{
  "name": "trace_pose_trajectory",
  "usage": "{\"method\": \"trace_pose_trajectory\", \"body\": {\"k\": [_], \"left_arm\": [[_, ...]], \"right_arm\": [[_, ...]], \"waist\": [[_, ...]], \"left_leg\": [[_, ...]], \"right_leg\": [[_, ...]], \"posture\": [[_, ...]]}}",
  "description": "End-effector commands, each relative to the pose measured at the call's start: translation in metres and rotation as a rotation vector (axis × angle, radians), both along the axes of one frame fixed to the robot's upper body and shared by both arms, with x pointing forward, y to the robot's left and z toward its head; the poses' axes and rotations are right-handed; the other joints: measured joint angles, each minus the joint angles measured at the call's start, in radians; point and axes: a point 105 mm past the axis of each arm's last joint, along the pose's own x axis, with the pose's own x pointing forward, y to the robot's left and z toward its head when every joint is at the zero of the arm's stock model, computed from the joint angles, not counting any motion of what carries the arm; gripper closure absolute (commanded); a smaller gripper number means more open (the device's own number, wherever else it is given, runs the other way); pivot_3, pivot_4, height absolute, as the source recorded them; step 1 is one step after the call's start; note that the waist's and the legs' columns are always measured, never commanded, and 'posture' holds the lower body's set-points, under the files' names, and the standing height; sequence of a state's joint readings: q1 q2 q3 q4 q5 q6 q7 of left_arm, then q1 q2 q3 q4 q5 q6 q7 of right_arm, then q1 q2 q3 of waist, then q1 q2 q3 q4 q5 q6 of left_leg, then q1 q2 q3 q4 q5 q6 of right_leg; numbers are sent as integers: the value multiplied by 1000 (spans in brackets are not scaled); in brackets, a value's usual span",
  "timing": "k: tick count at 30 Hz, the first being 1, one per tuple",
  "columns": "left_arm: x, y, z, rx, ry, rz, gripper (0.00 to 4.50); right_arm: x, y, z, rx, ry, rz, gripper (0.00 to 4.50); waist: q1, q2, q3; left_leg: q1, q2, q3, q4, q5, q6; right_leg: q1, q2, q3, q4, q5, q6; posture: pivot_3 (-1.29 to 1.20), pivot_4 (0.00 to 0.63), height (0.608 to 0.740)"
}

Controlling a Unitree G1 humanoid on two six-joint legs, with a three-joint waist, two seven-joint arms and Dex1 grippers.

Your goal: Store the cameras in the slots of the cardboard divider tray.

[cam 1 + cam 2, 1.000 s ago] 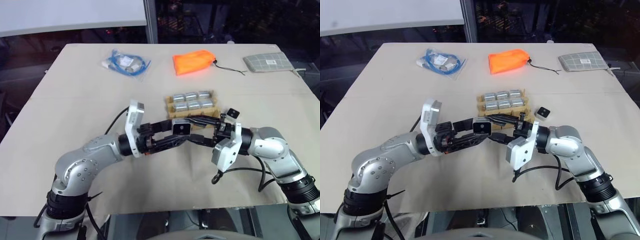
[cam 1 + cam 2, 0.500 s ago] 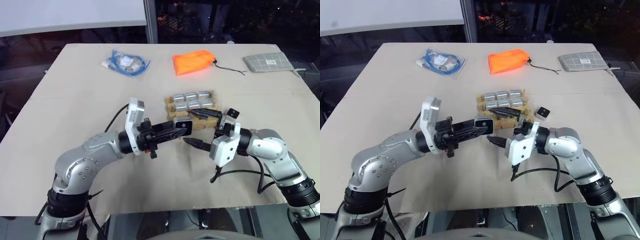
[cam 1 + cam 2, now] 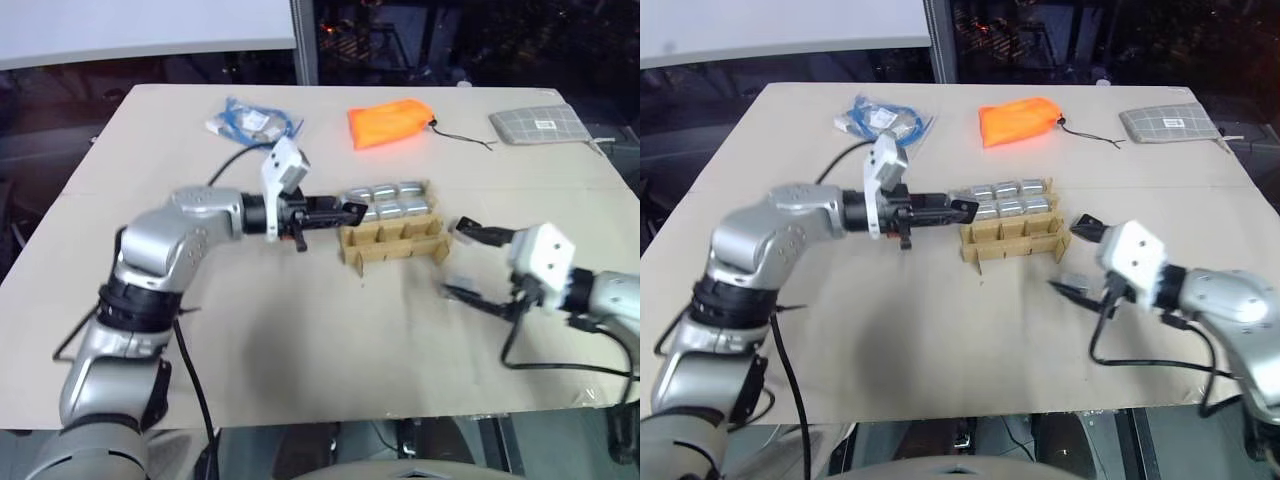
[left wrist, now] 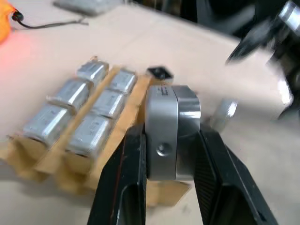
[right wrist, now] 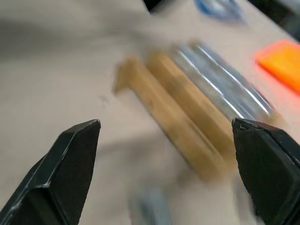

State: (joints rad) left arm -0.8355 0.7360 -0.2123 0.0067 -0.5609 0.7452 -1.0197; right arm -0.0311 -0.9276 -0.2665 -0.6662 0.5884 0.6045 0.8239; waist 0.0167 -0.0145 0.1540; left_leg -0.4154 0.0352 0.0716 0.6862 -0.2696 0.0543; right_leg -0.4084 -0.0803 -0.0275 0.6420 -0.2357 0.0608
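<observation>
Beside the tray [image 3: 392, 241], the left gripper [image 4: 171, 154] holds a camera [image 4: 166, 132] in shut jaws. Next it likely needs lowering into an empty front slot; the right gripper [image 3: 470, 262] stands wide, empty.

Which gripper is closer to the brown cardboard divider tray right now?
Left. The left gripper, shut on a silver camera, hangs at the brown cardboard divider tray's left end; the open right gripper sits off its right end.
</observation>
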Motion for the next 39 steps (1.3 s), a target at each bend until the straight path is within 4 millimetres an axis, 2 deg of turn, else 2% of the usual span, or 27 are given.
{"method": "trace_pose_trajectory", "body": {"k": [1,6,11,14,20,23,28,39], "left_arm": [[11,-3,13,92,-63,-84,3741],[25,-5,19,256,-74,-212,3741],[44,-3,18,434,-104,-247,3741],[52,-9,19,525,-143,-261,3741],[51,-21,16,622,-206,-340,3741],[45,-33,20,558,-159,-369,3741],[42,-36,16,581,-116,-345,3741],[34,-40,-10,662,-31,-347,3741]], "right_arm": [[-20,-5,15,22,86,-16,47],[-33,0,23,70,143,-29,47],[-32,6,24,98,129,-47,47],[-30,6,24,105,122,-60,47],[-29,8,25,109,110,-64,47],[-28,8,26,115,103,-67,47],[-27,11,27,127,96,-65,47],[-26,15,31,156,52,-71,47]], "waist": [[0,0,0],[-2,-3,2],[-1,-6,4],[0,-8,5],[-1,-8,5],[-1,-8,5],[-2,-8,5],[-1,-8,5]], "left_leg": [[0,0,0,0,0,1],[-1,0,0,0,-1,2],[-2,0,0,0,-2,3],[-4,0,0,1,-2,4],[-15,0,-2,3,-3,5],[-15,0,-2,3,-3,4],[-15,0,-3,4,-3,5],[-15,0,-3,5,-2,4]], "right_leg": [[0,0,0,0,0,0],[-1,1,0,0,0,0],[-1,1,1,0,0,0],[-3,1,1,0,0,0],[-11,0,-1,-1,0,1],[-12,0,-2,0,0,1],[-12,0,-2,0,0,1],[-12,0,-2,1,0,1]], "posture": [[0,150,740],[0,150,740],[0,150,740],[0,150,740],[0,150,740],[0,150,740],[0,150,740],[0,150,740]]}}
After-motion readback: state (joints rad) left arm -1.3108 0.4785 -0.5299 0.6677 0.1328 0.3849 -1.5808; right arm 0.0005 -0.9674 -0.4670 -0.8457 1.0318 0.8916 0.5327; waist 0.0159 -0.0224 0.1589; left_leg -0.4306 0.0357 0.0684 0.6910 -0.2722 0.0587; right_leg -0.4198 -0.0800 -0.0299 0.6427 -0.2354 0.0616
